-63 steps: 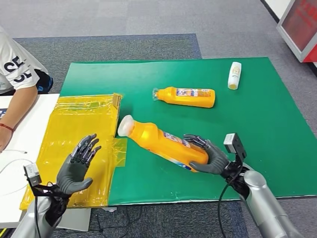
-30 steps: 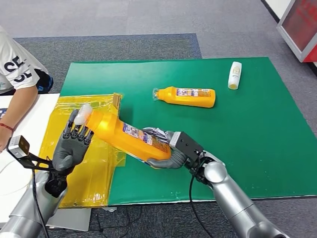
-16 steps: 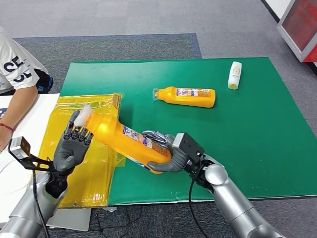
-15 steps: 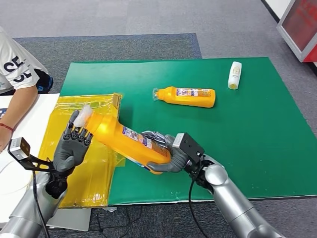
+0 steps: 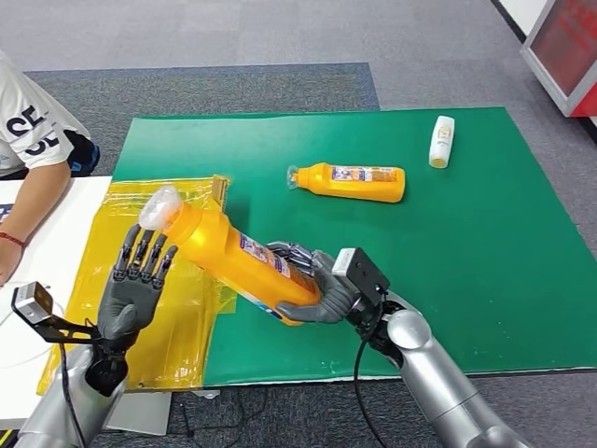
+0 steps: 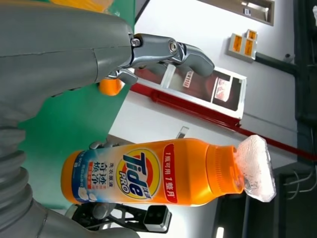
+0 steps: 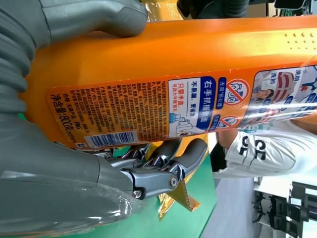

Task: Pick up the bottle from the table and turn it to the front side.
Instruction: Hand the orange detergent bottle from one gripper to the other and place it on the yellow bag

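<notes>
The right hand (image 5: 320,291) is gripping the base end of the orange bottle (image 5: 236,260), fingers wrapped around its body, holding it raised over the green mat (image 5: 457,233) with its wrapped cap (image 5: 160,207) pointing toward ten o'clock, above the yellow sheet (image 5: 133,233). The left hand (image 5: 136,291) is hovering just under the cap, at about seven o'clock from it, palm up with fingers spread and holding nothing. A second orange bottle (image 5: 350,181) is lying at one o'clock from the held one, and a small white bottle (image 5: 441,141) farther out at two o'clock. A person's arm (image 5: 28,210) is resting at the table's left edge.
</notes>
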Controlling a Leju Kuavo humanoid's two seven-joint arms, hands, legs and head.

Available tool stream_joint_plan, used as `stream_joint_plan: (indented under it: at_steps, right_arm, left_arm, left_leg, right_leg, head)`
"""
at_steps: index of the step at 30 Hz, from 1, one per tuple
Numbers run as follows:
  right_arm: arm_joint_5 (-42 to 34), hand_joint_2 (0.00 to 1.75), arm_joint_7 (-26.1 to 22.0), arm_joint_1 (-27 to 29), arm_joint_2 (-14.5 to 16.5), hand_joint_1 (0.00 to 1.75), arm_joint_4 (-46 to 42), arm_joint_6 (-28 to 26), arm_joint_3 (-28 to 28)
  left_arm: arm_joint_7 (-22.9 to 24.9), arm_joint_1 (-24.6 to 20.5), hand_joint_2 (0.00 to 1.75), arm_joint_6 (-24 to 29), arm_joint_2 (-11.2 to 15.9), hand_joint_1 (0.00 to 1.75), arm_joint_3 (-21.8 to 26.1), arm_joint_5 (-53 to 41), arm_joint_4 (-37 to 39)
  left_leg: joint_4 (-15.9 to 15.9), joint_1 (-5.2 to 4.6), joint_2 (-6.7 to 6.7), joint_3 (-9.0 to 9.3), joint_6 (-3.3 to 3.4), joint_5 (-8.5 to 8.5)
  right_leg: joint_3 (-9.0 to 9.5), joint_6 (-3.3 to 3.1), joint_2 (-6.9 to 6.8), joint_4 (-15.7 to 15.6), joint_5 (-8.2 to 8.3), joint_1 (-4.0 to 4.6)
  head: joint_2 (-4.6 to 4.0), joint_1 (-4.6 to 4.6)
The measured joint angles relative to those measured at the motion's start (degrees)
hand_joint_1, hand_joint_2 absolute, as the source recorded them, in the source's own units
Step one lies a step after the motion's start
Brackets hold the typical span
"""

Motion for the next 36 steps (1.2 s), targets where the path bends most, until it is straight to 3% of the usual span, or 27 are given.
stream_joint_plan:
  at_steps: [11,22,36]
  right_arm:
    - [5.00,1.75,0.43,0.37,0.00,1.75,-1.17,-2.73,0.17]
    - [19.42,1.75,-1.49,-0.12,1.32,1.75,-2.27,-8.80,3.18]
    - [21.17,1.75,-1.50,-0.19,2.85,1.75,-2.76,-9.82,4.85]
  left_arm:
    - [1.67,-0.15,1.75,-0.77,-1.12,0.00,1.13,-3.54,0.07]
    - [5.48,-3.78,1.75,-0.87,-0.86,0.00,-1.90,-3.62,2.14]
    - [6.25,-5.41,1.75,0.24,0.25,0.00,-4.76,-1.86,3.72]
  left_leg:
    - [0.00,0.00,0.00,0.00,0.00,0.00]
    - [0.00,0.00,0.00,0.00,0.00,0.01]
    - [0.00,0.00,0.00,-0.01,0.00,0.01]
  right_leg:
    - [0.00,0.00,0.00,0.00,0.00,0.00]
    - [0.01,-0.01,0.00,0.01,0.01,0.00]
    - [0.01,-0.01,-0.01,0.01,0.01,0.00]
  head:
    - [0.01,0.00]
    - [0.01,0.00]
    - [0.01,0.00]
